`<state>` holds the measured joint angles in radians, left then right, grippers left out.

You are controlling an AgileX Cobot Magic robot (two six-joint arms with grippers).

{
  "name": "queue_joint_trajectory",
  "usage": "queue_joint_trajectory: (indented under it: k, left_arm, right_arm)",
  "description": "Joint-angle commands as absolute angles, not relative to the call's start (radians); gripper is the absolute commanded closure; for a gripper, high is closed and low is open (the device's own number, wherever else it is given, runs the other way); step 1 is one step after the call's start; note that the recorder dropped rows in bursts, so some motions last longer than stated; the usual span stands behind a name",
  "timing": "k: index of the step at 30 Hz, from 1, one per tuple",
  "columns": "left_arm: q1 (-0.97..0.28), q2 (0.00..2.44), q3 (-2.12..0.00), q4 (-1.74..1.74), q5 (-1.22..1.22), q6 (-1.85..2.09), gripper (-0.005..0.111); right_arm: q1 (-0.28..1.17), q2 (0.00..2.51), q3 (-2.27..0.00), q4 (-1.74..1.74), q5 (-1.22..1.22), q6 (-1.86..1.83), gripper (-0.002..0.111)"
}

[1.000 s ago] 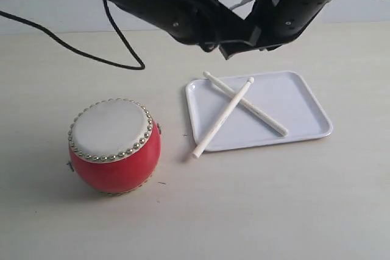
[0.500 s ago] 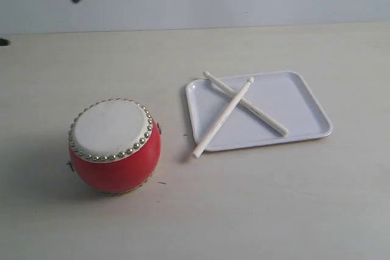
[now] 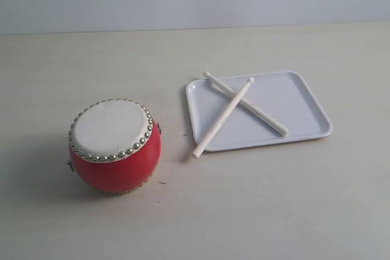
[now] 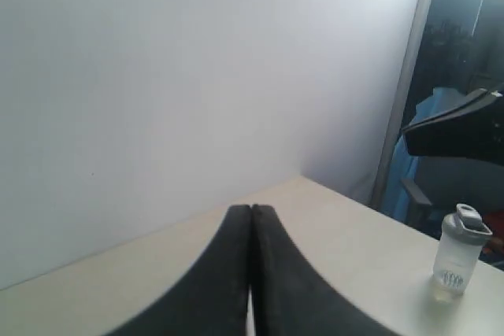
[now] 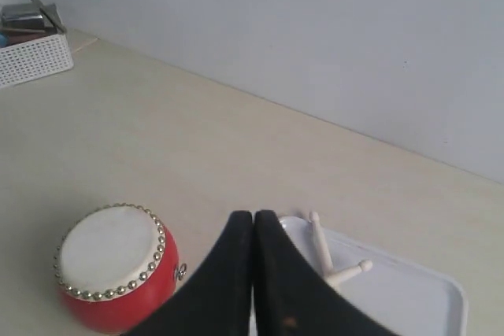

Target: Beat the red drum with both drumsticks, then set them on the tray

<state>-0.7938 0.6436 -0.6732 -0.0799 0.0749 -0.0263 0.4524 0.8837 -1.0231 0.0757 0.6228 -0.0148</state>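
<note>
The red drum [image 3: 114, 146] stands on the table at the left, its off-white skin ringed by gold studs; it also shows in the right wrist view [image 5: 116, 265]. Two cream drumsticks lie crossed on the white tray [image 3: 304, 109]: one [image 3: 259, 111] with its tip poking over the back rim, the other [image 3: 219, 122] sticking out over the tray's front-left rim onto the table. Both arms are out of the exterior view. My left gripper [image 4: 250, 208] is shut and empty, high up, facing a wall. My right gripper [image 5: 253, 215] is shut and empty, high above drum and tray [image 5: 425, 293].
A white perforated basket [image 5: 31, 57] with metal items sits at a far table corner. A clear shaker bottle [image 4: 460, 253] stands near another table edge, beside a dark frame and blue chair. A pale wall runs behind the table.
Both arms have lifted away from above the tray and left the exterior view. Drum, sticks and tray have not moved.
</note>
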Motion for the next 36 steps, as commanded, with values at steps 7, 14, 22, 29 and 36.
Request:
queue_joint_trajectory:
  k: [7,14,22,29,36]
  left_arm:
    - [-0.799,0.311,-0.381,-0.059,-0.011,-0.013,0.107]
    - [-0.799,0.16,-0.202,-0.063,-0.012,-0.033,0.107]
    - [-0.799,0.068,-0.093,-0.063,-0.015,-0.033,0.107]
    - [-0.799,0.059,-0.044,-0.063,-0.015,-0.033,0.107]
    - [-0.799,0.059,-0.011,-0.063,-0.018,-0.033,0.107]
  right_arm:
    - [0.453,0.504,-0.681,0.105,0.401,-0.024,0.108]
    - [0.453,0.347,-0.558,0.143,0.389,-0.024,0.108]
    - [0.453,0.303,-0.403,0.259,0.274,-0.025,0.108]
    - [0.453,0.303,-0.22,0.261,0.049,-0.07,0.108]
    - [0.453,0.303,-0.069,0.259,-0.139,-0.051,0.108]
